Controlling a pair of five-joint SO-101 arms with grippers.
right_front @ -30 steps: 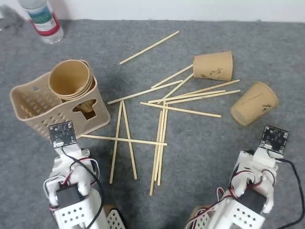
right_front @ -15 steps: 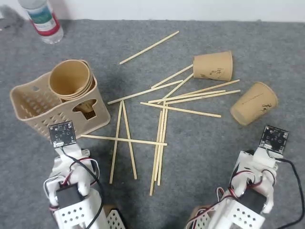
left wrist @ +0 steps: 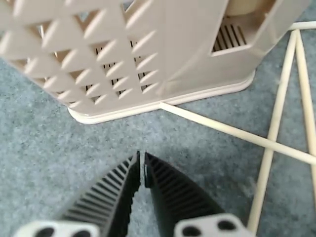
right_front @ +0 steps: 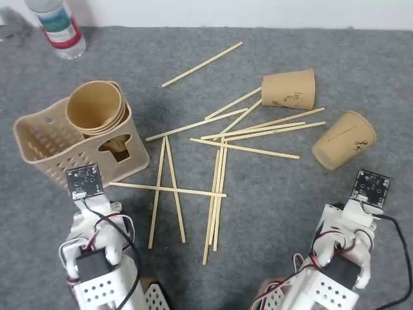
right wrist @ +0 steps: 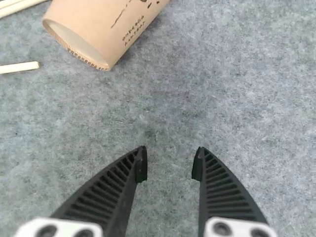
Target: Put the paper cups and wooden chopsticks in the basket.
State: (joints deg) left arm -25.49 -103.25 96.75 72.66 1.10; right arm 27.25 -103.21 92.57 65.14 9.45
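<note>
A beige slatted basket (right_front: 40, 143) stands at the left with nested paper cups (right_front: 95, 106) in it. Two more paper cups lie on their sides at the right, one farther back (right_front: 289, 89) and one nearer (right_front: 344, 139). Several wooden chopsticks (right_front: 219, 187) are scattered across the middle. My left gripper (left wrist: 142, 165) is shut and empty, just in front of the basket's wall (left wrist: 148, 59), close to a chopstick (left wrist: 222, 131). My right gripper (right wrist: 170, 165) is open over bare carpet, a short way from the nearer cup's base.
A plastic bottle (right_front: 58, 26) stands at the back left corner. Grey carpet covers the table. The left arm (right_front: 84, 182) sits at the front left, the right arm (right_front: 371, 187) at the front right. A chopstick end (right wrist: 19, 66) lies beside the nearer cup.
</note>
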